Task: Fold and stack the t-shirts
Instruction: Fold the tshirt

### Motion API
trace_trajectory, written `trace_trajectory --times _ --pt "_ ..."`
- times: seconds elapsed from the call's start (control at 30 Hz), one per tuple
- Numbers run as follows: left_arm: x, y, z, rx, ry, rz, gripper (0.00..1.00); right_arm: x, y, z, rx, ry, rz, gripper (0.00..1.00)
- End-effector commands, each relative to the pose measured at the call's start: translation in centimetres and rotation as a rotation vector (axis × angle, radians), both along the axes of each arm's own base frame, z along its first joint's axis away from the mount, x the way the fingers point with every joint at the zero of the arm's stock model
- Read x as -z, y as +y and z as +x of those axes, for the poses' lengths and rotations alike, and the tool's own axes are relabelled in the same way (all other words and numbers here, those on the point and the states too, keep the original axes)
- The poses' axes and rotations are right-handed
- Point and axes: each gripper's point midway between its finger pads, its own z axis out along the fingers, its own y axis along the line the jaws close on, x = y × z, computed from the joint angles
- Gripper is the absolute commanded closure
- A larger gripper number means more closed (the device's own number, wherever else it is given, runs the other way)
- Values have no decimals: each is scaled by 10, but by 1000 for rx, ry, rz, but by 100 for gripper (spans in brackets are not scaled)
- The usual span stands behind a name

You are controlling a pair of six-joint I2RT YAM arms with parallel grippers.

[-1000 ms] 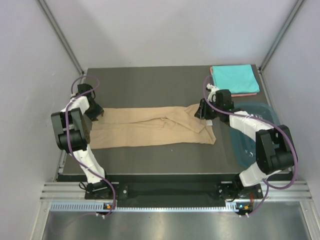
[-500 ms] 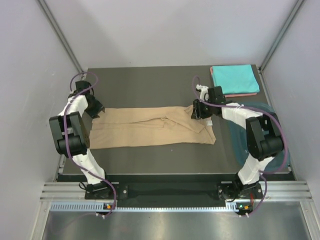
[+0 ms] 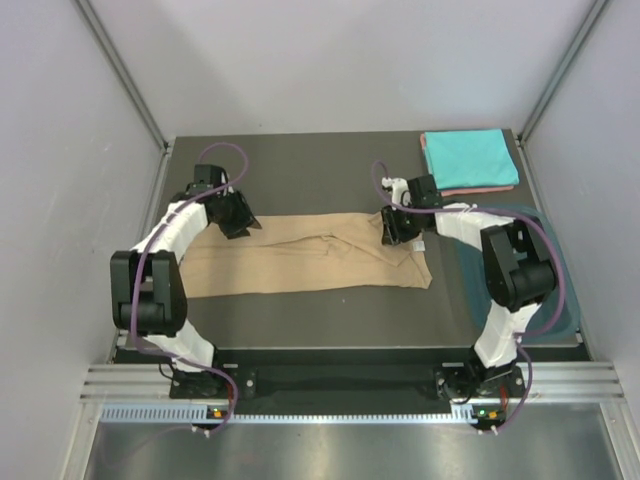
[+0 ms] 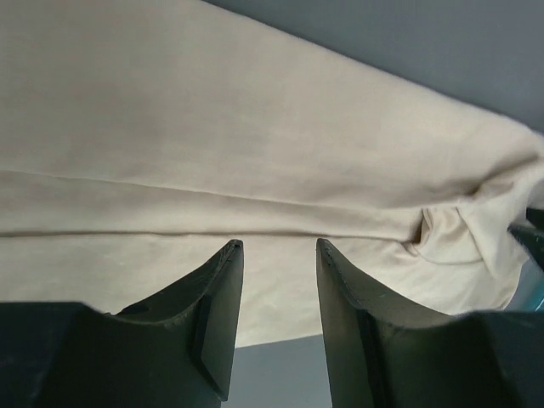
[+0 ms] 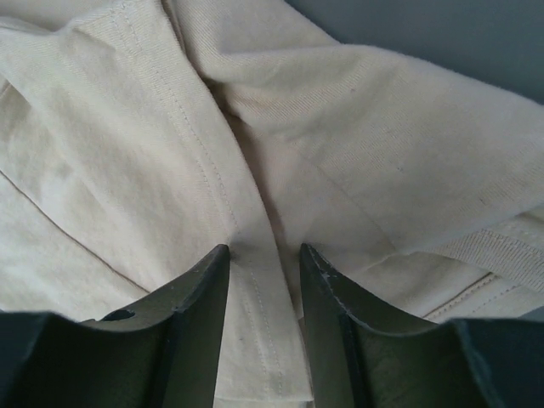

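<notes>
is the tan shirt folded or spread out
Partly folded: the tan shirt lies as a long narrow strip, not yet a small rectangle.

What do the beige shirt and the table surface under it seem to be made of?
Beige shirt: soft knit cloth, probably cotton, matte; fine weave, stitched seams and creases show. Table surface: hard, smooth dark grey sheet, slightly sheeny; metal or laminate, I cannot tell.

The salmon-pink t-shirt (image 3: 485, 189) mostly under the turquoise t-shirt (image 3: 468, 157) (a thin edge bare)
</notes>
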Motion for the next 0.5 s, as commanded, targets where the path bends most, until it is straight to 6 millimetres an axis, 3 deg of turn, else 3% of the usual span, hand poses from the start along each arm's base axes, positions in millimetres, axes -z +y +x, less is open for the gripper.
trace_trajectory --times 0.0,0.1,0.27,0.47 --pt "-18 -8 -12 69 -58 4 55 -16 11 8 -47 -35 23 63" --pt "-23 -12 -19 89 -79 -4 55 -19 13 8 -43 -40 35 73" --pt "-23 -7 -23 89 -84 28 55 -36 22 2 -57 -74 57 99" --pt "-23 -8 -24 94 -83 24 55 -58 35 -11 -88 -123 64 100"
